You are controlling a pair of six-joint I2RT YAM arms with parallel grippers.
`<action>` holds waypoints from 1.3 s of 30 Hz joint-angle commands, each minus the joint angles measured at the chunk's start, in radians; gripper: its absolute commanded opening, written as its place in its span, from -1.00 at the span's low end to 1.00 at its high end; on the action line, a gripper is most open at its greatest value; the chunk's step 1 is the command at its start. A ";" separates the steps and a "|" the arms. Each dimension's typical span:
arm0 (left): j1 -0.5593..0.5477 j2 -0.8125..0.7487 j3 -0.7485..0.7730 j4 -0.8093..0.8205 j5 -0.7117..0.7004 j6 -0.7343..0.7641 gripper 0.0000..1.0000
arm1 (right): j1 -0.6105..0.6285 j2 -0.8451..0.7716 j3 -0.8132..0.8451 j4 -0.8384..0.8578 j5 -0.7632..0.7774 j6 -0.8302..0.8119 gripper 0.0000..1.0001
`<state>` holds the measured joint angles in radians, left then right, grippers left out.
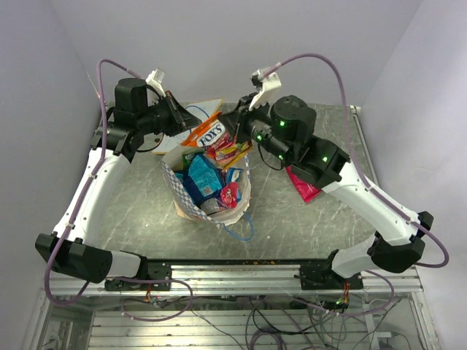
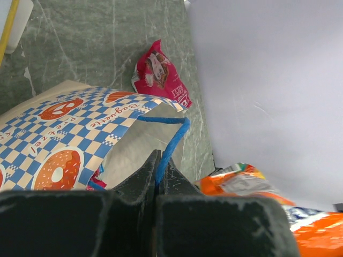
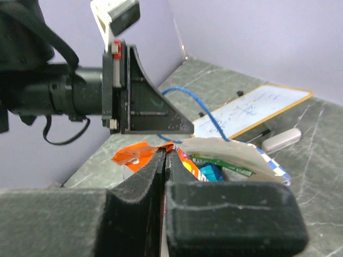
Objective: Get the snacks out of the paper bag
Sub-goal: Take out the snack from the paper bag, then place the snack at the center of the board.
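Note:
The paper bag (image 1: 191, 208) stands open mid-table, its checkered side (image 2: 64, 139) filling the left wrist view. Several snacks sit inside, among them a blue packet (image 1: 203, 179) and a pink one (image 1: 228, 195). My left gripper (image 1: 190, 124) is shut on the bag's blue string handle (image 2: 170, 144) at the bag's far rim. My right gripper (image 1: 233, 133) is shut on the edge of an orange "FOX'S" packet (image 1: 211, 135), held above the bag's mouth; its orange corner (image 3: 134, 154) shows past the fingertips. A red packet (image 1: 303, 186) lies on the table to the right of the bag.
A flat white board with a wooden edge (image 3: 252, 110) lies behind the bag, with a small white block (image 3: 281, 140) beside it. The bag's other blue handle (image 1: 241, 226) hangs over its near side. Walls close off the back and both sides.

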<state>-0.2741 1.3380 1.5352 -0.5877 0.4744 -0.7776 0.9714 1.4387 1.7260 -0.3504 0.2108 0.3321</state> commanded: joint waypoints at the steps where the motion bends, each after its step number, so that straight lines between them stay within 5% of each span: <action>1: -0.011 -0.002 0.031 0.017 -0.013 -0.005 -0.86 | -0.002 -0.048 0.103 -0.042 0.109 -0.054 -1.00; 9: -0.010 0.004 0.058 -0.022 -0.012 0.014 -0.86 | -0.028 -0.042 0.208 -0.123 0.353 -0.145 -1.00; 17: -0.010 0.034 0.115 -0.052 0.015 0.063 -0.86 | -0.301 -0.077 0.072 -0.156 0.388 -0.163 -1.00; 31: -0.010 0.075 0.135 -0.063 0.074 0.130 -0.86 | -0.579 -0.220 -0.486 -0.107 0.183 0.038 -1.00; 39: -0.010 0.105 0.165 -0.073 0.092 0.148 -0.86 | -0.787 -0.018 -0.579 0.087 0.042 -0.070 -1.00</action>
<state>-0.2745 1.4254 1.6314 -0.6563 0.5148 -0.6586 0.2836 1.3064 1.1561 -0.4309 0.3267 0.3237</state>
